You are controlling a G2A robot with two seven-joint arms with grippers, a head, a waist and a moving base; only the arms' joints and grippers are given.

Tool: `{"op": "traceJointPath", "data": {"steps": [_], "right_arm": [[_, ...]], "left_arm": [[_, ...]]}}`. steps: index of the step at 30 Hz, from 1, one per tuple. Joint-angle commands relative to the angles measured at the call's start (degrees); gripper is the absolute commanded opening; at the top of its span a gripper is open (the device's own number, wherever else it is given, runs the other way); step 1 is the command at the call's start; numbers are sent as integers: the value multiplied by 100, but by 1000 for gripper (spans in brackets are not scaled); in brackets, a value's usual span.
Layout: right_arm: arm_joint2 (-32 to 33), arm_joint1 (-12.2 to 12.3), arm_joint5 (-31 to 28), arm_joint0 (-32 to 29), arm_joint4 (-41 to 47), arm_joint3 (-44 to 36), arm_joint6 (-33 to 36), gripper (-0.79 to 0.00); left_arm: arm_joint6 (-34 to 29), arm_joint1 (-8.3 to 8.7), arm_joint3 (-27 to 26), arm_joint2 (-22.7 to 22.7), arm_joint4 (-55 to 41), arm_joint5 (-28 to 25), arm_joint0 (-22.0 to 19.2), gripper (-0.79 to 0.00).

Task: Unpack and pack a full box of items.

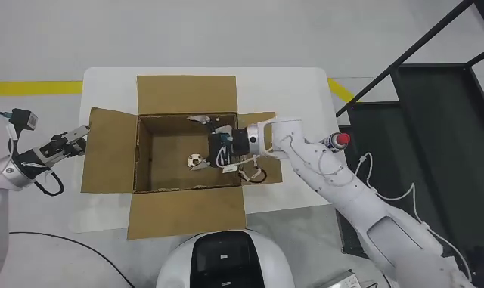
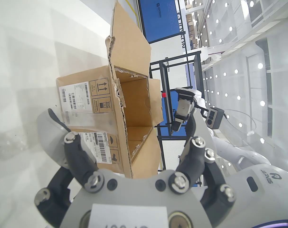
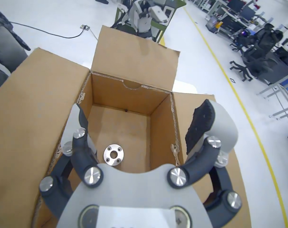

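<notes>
Hanging over the open cardboard box [image 3: 134,48], the right gripper [image 3: 141,124] has its fingers spread wide with nothing between them. Beneath it, a round metal flange [image 3: 113,155] with a centre hole lies flat on the box floor, nearer one finger than the other. The box's flaps are folded open. The left gripper [image 2: 122,129], likewise spread and empty, sits at the outer edge of the box's left flap, facing the labelled side wall. The box stands on a white table [image 1: 302,84].
</notes>
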Motion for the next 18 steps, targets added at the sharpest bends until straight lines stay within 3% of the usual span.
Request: {"op": "traceJointPath", "data": {"steps": [1, 6, 11, 15, 18], "right_arm": [[664, 191, 126, -818, -2, -927, 541, 0], [1890, 485, 349, -2377, 77, -2229, 1111, 0], [2906, 638, 666, -3581, 214, -2526, 1059, 0], [3361, 690, 837, -4156, 329, -2690, 857, 0], [3405, 694, 861, -4214, 378, -2700, 745, 0]], "left_arm": [[0, 0, 0, 0, 0, 0, 0, 0], [0, 0, 0, 0, 0, 0, 0, 0], [0, 0, 0, 0, 0, 0, 0, 0], [0, 0, 0, 0, 0, 0, 0, 0], [0, 0, 0, 0, 0, 0, 0, 0]]}}
